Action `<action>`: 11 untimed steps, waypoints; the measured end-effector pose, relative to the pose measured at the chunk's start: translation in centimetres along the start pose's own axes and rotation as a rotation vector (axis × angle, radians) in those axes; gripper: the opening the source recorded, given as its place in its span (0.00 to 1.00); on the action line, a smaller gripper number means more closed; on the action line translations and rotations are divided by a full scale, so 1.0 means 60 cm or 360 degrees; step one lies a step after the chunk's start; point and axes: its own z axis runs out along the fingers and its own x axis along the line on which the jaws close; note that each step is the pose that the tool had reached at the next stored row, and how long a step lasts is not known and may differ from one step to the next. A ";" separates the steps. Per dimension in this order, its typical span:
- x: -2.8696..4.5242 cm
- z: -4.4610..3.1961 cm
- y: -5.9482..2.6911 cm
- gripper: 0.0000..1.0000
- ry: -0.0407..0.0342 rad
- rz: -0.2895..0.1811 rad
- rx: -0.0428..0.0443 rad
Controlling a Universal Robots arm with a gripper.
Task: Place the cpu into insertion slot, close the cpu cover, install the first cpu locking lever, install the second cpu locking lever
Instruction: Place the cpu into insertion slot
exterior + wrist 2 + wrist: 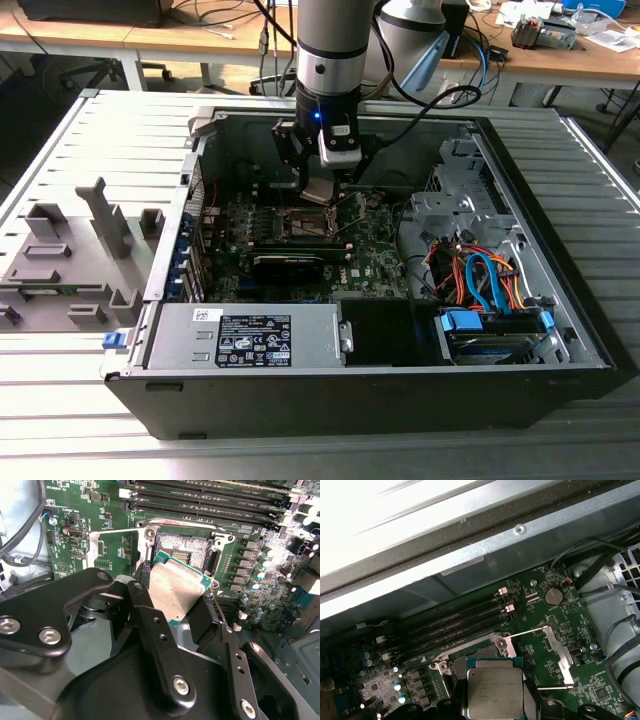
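Second wrist view: cpu [175, 587] clamped at its edges between gripper [176, 612] fingers [150, 617], tilted, just above insertion slot [186, 550], not seated.
Slot: uncovered, contact grid showing; near edge hidden behind cpu.
cpu cover [91, 550]: swung open beside slot; lower part cut off by gripper body.
First wrist view: cpu face blocking part of slot; memory slots [455, 627] just beyond slot.
Exterior view: gripper low inside computer case [350, 400], over slot; slot itself largely visible below cpu, grip hard to make out.
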 end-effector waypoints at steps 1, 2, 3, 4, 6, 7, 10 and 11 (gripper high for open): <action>0.000 0.000 0.000 0.54 0.0000 0.0001 0.0000; 0.000 0.000 0.000 0.54 -0.0001 0.0002 0.0001; 0.000 0.000 0.000 0.54 -0.0001 0.0003 0.0001; 0.000 0.000 0.000 0.54 -0.0001 0.0004 0.0002; 0.000 0.000 0.000 0.54 -0.0002 0.0006 0.0003; 0.000 0.000 0.000 0.54 -0.0002 0.0007 0.0004; 0.000 0.000 0.000 0.54 -0.0003 0.0010 0.0005; 0.000 0.000 0.000 0.54 -0.0003 0.0010 0.0006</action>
